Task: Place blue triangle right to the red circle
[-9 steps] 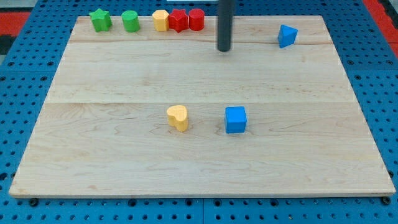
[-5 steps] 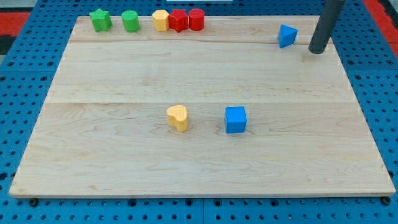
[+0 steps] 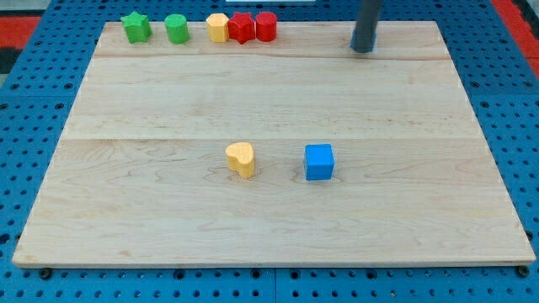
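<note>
The red circle (image 3: 266,26) stands at the view's top edge of the wooden board (image 3: 269,202), at the right end of a row of blocks. My tip (image 3: 363,50) is on the board near the top, well right of the red circle. The blue triangle (image 3: 354,39) is almost wholly hidden behind the rod; only blue slivers show at the rod's left and right edges, so my tip is right against it.
Along the top edge, from the left, stand a green star (image 3: 136,26), a green circle (image 3: 176,28), a yellow block (image 3: 218,27) and a red block (image 3: 242,27) touching the red circle. A yellow heart (image 3: 241,158) and a blue cube (image 3: 319,162) sit mid-board.
My tip swung from the board's top middle to the right of the blue triangle, then moved left into it. The triangle has shifted left and is now hidden behind the rod.
</note>
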